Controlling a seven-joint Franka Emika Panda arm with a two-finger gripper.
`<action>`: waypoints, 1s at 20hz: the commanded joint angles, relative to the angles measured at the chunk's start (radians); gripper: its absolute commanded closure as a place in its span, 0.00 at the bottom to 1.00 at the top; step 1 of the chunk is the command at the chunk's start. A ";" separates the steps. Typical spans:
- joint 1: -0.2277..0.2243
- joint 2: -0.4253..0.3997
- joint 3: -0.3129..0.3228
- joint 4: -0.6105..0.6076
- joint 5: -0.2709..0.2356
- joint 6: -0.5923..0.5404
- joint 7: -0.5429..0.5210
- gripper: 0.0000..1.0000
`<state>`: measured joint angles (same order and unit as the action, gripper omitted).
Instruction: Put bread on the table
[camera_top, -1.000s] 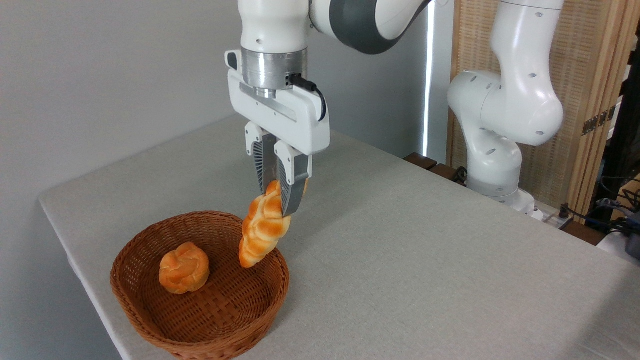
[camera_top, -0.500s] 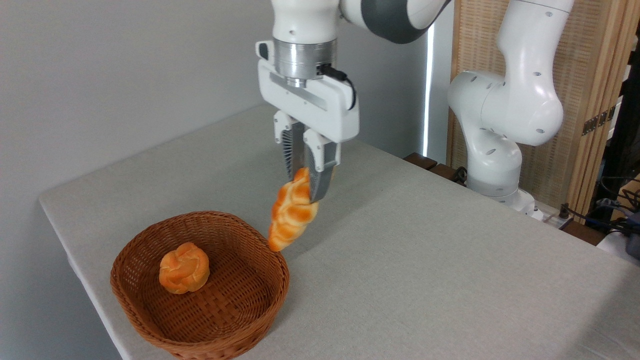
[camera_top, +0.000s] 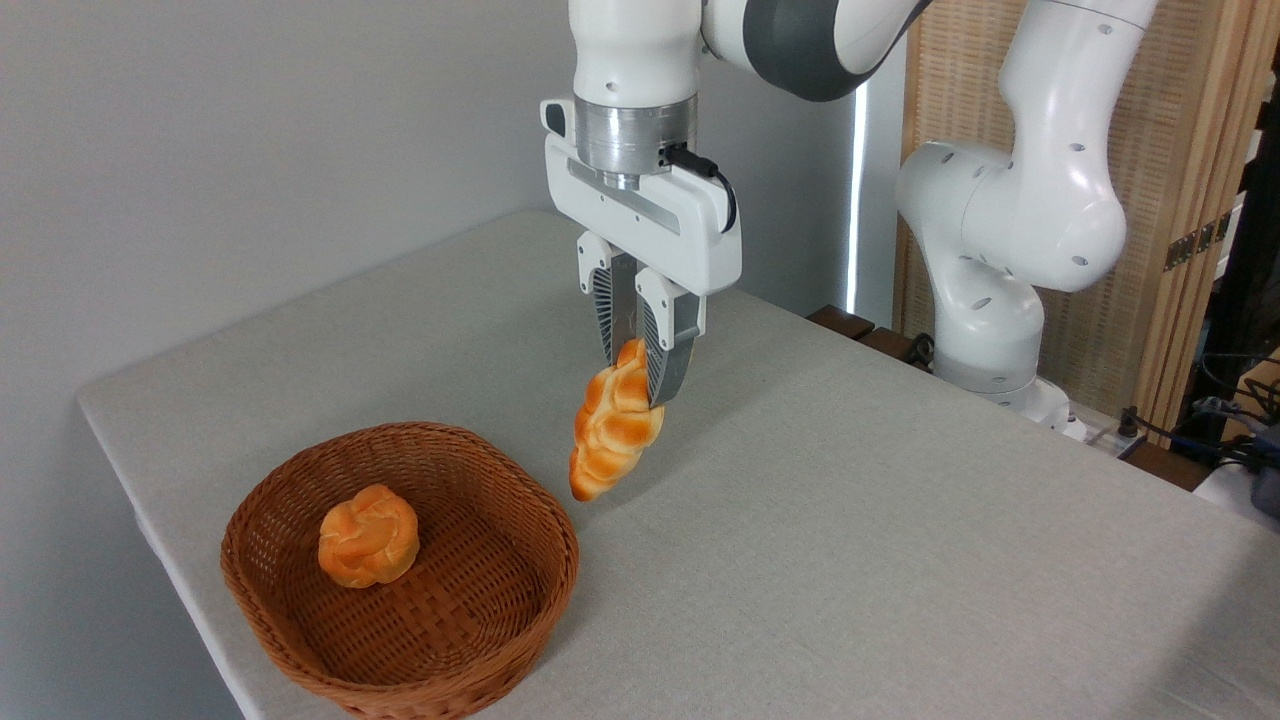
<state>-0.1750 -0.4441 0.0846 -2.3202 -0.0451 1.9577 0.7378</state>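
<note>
The long braided golden-orange bread (camera_top: 612, 430) hangs almost upright in the air, its upper end pinched in my gripper (camera_top: 640, 372), which is shut on it. Its lower tip hovers just above the grey-beige table (camera_top: 850, 520), to the right of the wicker basket's far rim. The part of the loaf between the fingers is hidden.
A brown wicker basket (camera_top: 300, 645) stands near the table's front left corner, holding a small round knotted bun (camera_top: 368, 535). The arm's white base (camera_top: 990, 330) rises at the table's back right edge, with cables and a wooden screen behind it.
My gripper has carried the bread to the right, from above the basket, until it hangs over the table beside the rim. The bun has stayed put.
</note>
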 joint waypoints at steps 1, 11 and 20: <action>-0.012 -0.016 0.009 -0.016 -0.018 -0.020 0.018 0.48; -0.031 -0.012 0.009 -0.021 -0.016 -0.020 0.017 0.32; -0.031 -0.010 0.009 -0.019 -0.015 -0.022 0.018 0.29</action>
<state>-0.1983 -0.4433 0.0842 -2.3407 -0.0452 1.9577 0.7389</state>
